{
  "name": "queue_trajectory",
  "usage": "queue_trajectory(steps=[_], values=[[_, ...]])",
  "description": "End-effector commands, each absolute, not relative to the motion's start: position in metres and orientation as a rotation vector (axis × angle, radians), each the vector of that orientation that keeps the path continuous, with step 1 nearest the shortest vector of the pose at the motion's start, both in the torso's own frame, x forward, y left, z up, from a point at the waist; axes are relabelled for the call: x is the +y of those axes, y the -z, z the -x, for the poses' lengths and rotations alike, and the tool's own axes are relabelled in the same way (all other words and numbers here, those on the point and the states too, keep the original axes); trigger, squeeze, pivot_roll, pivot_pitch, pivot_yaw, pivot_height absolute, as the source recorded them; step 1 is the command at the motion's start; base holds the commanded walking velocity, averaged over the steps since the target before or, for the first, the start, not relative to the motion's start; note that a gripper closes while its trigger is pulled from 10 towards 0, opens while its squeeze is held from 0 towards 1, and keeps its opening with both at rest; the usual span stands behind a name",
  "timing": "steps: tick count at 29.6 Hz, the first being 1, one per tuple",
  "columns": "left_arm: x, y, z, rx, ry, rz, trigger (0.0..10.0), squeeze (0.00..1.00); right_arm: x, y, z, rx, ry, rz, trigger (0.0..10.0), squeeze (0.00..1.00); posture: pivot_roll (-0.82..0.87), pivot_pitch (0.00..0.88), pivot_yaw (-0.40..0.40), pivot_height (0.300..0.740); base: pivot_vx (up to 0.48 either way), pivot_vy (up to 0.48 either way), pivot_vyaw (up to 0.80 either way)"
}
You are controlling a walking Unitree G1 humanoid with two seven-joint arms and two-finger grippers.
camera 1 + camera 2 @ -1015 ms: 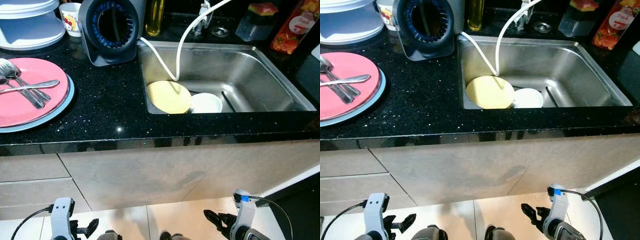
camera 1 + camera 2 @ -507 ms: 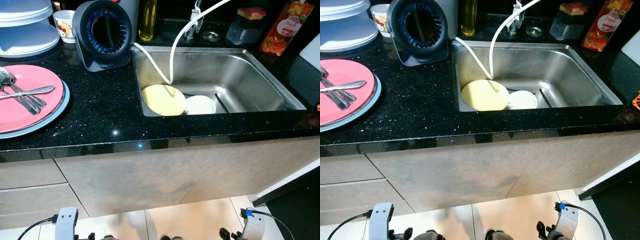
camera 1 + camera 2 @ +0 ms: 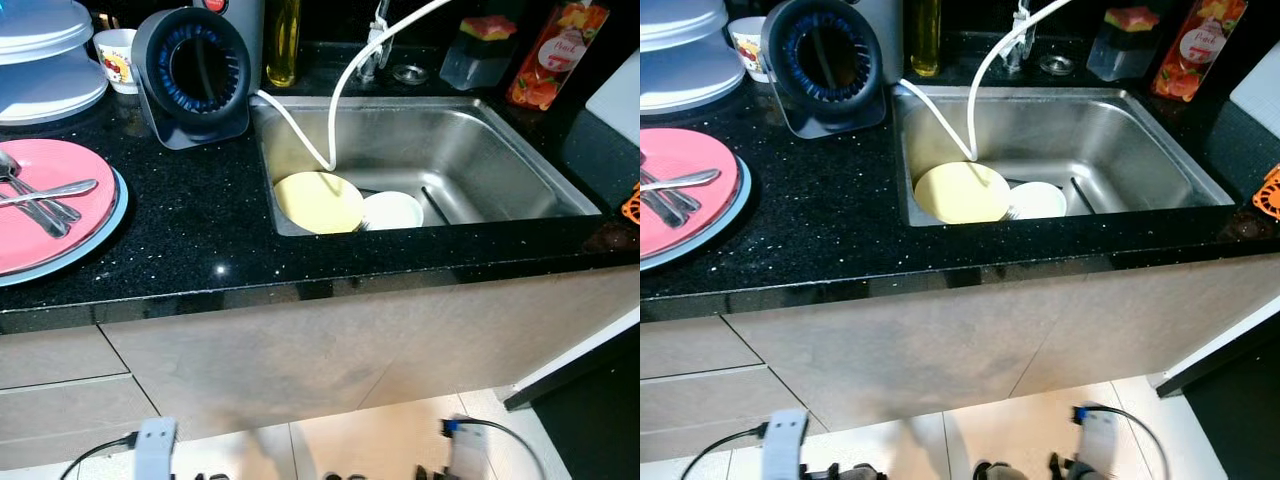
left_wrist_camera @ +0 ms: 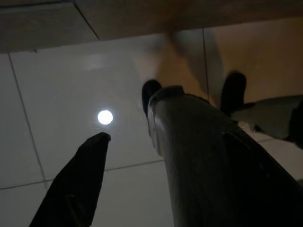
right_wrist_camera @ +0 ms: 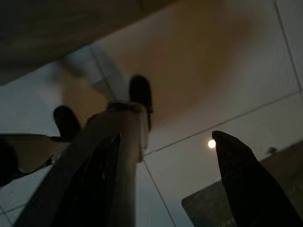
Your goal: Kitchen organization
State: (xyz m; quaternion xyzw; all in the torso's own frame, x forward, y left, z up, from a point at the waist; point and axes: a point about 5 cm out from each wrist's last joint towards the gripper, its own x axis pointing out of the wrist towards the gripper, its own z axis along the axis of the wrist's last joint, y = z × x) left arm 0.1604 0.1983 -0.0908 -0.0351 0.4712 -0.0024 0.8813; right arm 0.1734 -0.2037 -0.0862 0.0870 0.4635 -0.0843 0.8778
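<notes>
**Dishes lie in the sink, high and ahead of both hanging arms**

Left eye view: The black countertop (image 3: pixel 200 230) runs across the frame with a stainless sink (image 3: pixel 500 160) set into it. In the sink's near left corner a pale yellow plate (image 3: pixel 318 200) leans, and a small white bowl (image 3: pixel 392 209) sits touching its right side. A white hose (image 3: pixel 335 90) drops from the faucet to the plate's upper edge. Off to the left on the counter a pink plate (image 3: pixel 40 215) carries spoons (image 3: pixel 40 195). Both wrists hang at the bottom edge, well below counter level, so the dishes lie up and forward from either arm. By my estimate the plate sits almost on the centre line and the bowl leans slightly toward the right arm.

Right eye view: The same layout; a dark utensil (image 3: pixel 1081 194) lies in the basin just right of the bowl, its long axis running away from the robot.

Left wrist view: The left gripper (image 4: pixel 156 179) points at the tiled floor (image 4: pixel 71 94), its fingers (image 4: pixel 75 179) spread apart and empty, with the robot's leg between them.

Right wrist view: The right gripper (image 5: pixel 170 179) also hangs over the floor, fingers parted, holding nothing.
</notes>
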Motion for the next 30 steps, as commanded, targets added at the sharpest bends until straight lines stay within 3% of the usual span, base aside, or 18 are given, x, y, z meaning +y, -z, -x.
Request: queue_trajectory(steps=[1,14,22,30], values=[[0.191,0.097,-0.148,1.045,0.03,0.058,10.0,0.0,-0.209,0.089,-0.166,1.005,0.175,-0.159,10.0,0.0,0.1,0.115,-0.063,0.74,0.0,0.0,0.0],[0.188,0.106,-0.129,1.168,0.134,-0.049,10.0,0.0,-0.201,0.091,-0.165,1.039,0.102,-0.125,10.0,0.0,0.09,0.09,-0.057,0.74,0.0,0.0,0.0],[0.185,0.108,-0.123,1.2,0.345,-0.302,10.0,0.0,-0.198,0.095,-0.156,1.083,0.062,-0.125,10.0,0.0,0.09,0.079,-0.052,0.74,0.0,0.0,0.0],[0.188,0.108,-0.122,1.207,0.383,-0.359,10.0,0.0,-0.194,0.098,-0.151,1.097,0.061,-0.145,10.0,0.0,0.09,0.088,-0.03,0.74,0.0,0.0,0.0]])
